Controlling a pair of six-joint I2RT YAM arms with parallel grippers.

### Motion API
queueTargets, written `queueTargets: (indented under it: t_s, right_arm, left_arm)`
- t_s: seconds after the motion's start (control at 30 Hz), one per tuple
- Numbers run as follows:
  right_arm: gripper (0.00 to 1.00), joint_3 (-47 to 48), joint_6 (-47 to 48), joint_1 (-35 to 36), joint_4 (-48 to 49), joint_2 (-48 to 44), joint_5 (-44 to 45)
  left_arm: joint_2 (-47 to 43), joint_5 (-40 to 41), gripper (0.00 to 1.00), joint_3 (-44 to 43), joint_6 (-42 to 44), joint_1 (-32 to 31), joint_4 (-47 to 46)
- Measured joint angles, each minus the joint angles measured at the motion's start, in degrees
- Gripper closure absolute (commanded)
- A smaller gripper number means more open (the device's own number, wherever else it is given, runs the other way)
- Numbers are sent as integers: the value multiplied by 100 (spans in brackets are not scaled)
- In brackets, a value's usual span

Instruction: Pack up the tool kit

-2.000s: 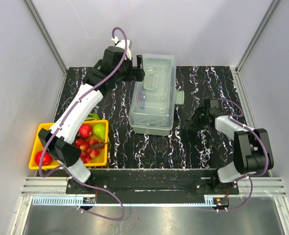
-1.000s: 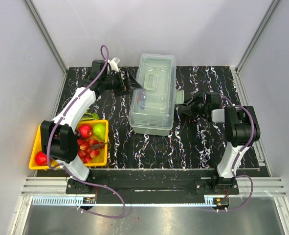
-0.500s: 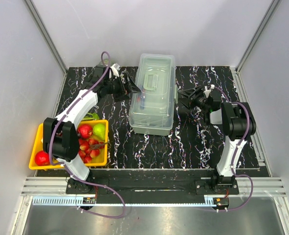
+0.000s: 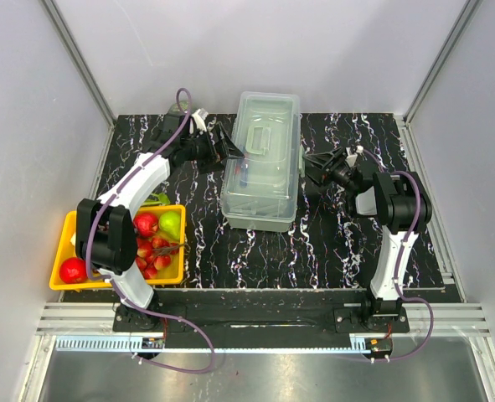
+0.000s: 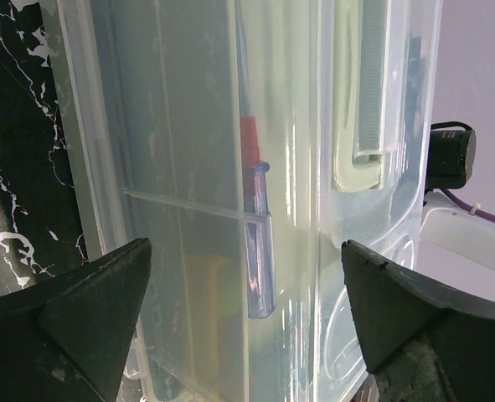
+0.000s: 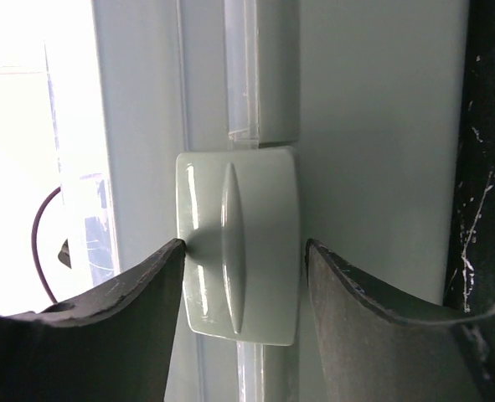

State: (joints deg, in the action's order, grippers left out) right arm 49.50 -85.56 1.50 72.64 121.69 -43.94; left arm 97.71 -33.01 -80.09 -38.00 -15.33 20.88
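Nearest, a yellow fruit tray (image 4: 113, 286) sits front left on the tabletop (image 4: 331, 243); not part of this job. Mid-table: toolbox (image 4: 262, 180), lid down, a red-and-blue screwdriver (image 5: 255, 209) visible through its wall. Right jaws part-closed across the side latch (image 6: 239, 243), one finger (image 6: 105, 327) touching it, the other hard beside it; reads as a grip. Slightly farther back, left jaws fully spread, empty, facing the box's opposite side without contact. Judged step: fastening the lid, packing apparently done. Next move calls for swinging the latch flat against the box while the left jaws steady the other side.
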Motion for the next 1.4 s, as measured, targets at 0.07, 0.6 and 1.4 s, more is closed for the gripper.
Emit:
queueTargets:
  t_s: [0.07, 0.6, 1.4]
  right_arm:
    - [37, 4, -59, 11, 50, 0, -35]
    - [50, 33, -190, 142, -9, 0, 201]
    - [47, -105, 870, 225, -1388, -442, 1049]
  left_arm:
    - [0, -2, 1, 0, 2, -2, 0]
    - [72, -138, 1, 0, 22, -94, -72]
    - [234, 68, 1, -321, 247, -136, 188]
